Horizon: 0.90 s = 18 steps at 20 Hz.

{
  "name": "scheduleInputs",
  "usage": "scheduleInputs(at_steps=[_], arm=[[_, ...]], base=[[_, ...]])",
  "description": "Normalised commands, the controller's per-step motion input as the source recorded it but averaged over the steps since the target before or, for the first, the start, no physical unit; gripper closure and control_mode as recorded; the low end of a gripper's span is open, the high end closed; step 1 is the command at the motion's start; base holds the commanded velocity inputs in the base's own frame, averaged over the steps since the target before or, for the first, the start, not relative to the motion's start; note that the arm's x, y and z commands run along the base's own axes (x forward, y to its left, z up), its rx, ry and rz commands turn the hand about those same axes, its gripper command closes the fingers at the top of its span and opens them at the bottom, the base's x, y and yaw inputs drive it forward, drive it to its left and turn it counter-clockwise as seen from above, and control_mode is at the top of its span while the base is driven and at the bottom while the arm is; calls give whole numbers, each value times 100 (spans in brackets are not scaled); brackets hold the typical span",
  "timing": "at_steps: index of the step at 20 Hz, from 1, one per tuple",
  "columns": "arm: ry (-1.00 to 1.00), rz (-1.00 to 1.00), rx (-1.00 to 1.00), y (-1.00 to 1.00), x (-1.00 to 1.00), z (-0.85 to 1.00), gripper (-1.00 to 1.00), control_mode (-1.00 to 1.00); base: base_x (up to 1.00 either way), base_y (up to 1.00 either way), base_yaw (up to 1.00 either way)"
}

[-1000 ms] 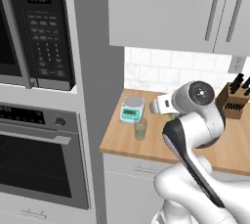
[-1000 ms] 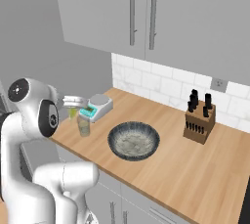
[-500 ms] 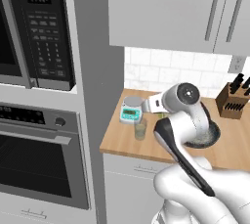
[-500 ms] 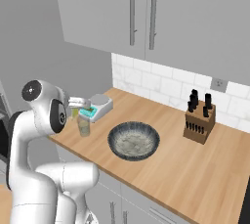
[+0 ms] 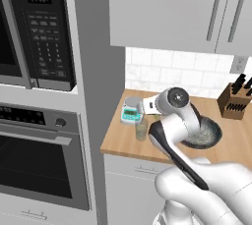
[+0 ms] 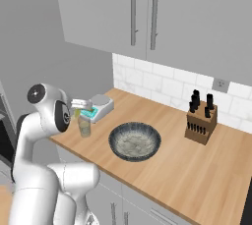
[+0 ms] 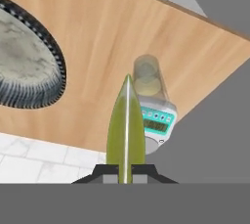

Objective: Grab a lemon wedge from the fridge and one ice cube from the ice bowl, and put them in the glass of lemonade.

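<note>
While poised above the glass of lemonade (image 7: 148, 78), gripper (image 7: 125, 169) clamped on the lemon wedge (image 7: 126, 127).

Knife block (image 6: 201, 123) by backsplash; kitchen scale (image 6: 97, 107) near counter's (image 6: 206, 180) left end.

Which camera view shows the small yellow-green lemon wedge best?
The hand view: the yellow-green lemon wedge stands large and sharp between the gripper's shut fingertips, pointing toward the clear glass of lemonade. In the right base view the wedge is only a small shape, and in the left one it barely shows.
</note>
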Motion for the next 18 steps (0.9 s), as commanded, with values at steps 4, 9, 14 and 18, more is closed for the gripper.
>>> scheduleInputs(at_steps=[4,9,14,18], arm=[[0,-10,0,16,31,-17,100,-100],[0,-8,0,3,32,-13,100,-100],[0,-2,0,0,31,-16,100,-100],[0,-1,0,0,23,-21,100,-100]], base=[[0,0,0],[0,0,0],[0,0,0],[0,0,0]])
